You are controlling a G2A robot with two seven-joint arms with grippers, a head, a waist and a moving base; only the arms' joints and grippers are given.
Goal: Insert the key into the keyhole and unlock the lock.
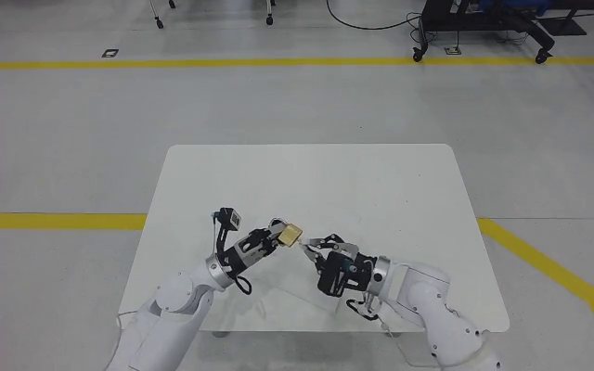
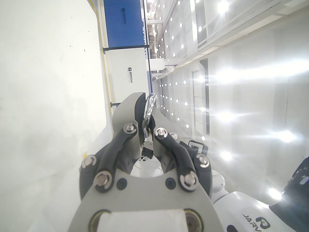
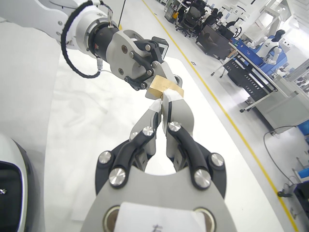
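A brass padlock (image 1: 290, 235) is held above the white table (image 1: 371, 176) by my left gripper (image 1: 278, 236), shut on it. In the right wrist view the padlock (image 3: 161, 85) sits between the left gripper's fingers (image 3: 166, 69), one flat end facing my right gripper (image 3: 164, 99). The right gripper is shut on a thin flat key (image 3: 165, 108), its fingertips against the padlock's end; the key's blade is hidden. In the left wrist view the left gripper (image 2: 144, 103) clamps a silvery metal edge (image 2: 149, 108). In the top view the right gripper (image 1: 312, 247) meets the padlock near the table's front middle.
Both arms hang over the front half of the table, near its front edge (image 1: 306, 331). The bare tabletop stretches behind and to both sides. Yellow floor lines (image 1: 278, 63) and wheeled carts (image 1: 483, 28) lie well beyond the table.
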